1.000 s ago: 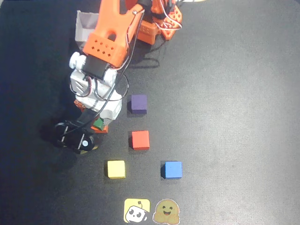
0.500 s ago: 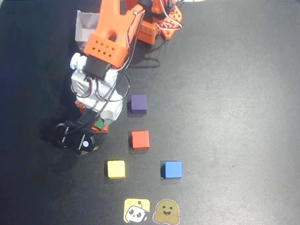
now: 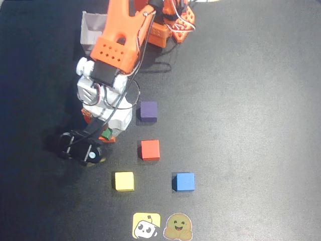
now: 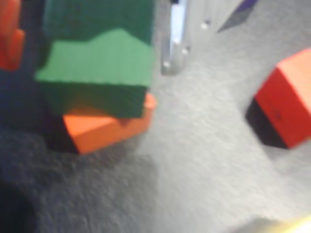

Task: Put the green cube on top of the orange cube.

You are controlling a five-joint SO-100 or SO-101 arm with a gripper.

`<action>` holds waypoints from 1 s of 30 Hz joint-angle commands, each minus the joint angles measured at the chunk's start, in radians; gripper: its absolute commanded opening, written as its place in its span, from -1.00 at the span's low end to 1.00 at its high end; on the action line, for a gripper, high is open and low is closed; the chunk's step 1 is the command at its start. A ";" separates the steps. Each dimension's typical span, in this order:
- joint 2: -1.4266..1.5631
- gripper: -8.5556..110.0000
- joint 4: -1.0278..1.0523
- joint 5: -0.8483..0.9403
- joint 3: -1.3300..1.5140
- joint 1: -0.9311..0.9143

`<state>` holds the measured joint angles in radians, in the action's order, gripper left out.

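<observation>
Still low, arm mostly hides green cube.

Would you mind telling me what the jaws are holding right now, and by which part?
The green cube, resting on the orange cube, sits between the jaws, flanked on its sides; whether they actually grip it cannot be told.

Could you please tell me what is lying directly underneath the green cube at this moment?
In the wrist view, the orange cube sits under the green cube, with its front edge and one corner showing. Its top face is covered.
</observation>
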<state>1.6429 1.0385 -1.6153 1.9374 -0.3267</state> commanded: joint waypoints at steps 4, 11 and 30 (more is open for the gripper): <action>0.097 -0.48 -0.005 -0.020 -0.040 0.006; 0.253 -0.48 -0.003 -0.028 0.031 0.006; 1.000 -0.85 0.046 0.074 0.520 0.135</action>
<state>2.5081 1.0799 -1.5539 2.4053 -0.2270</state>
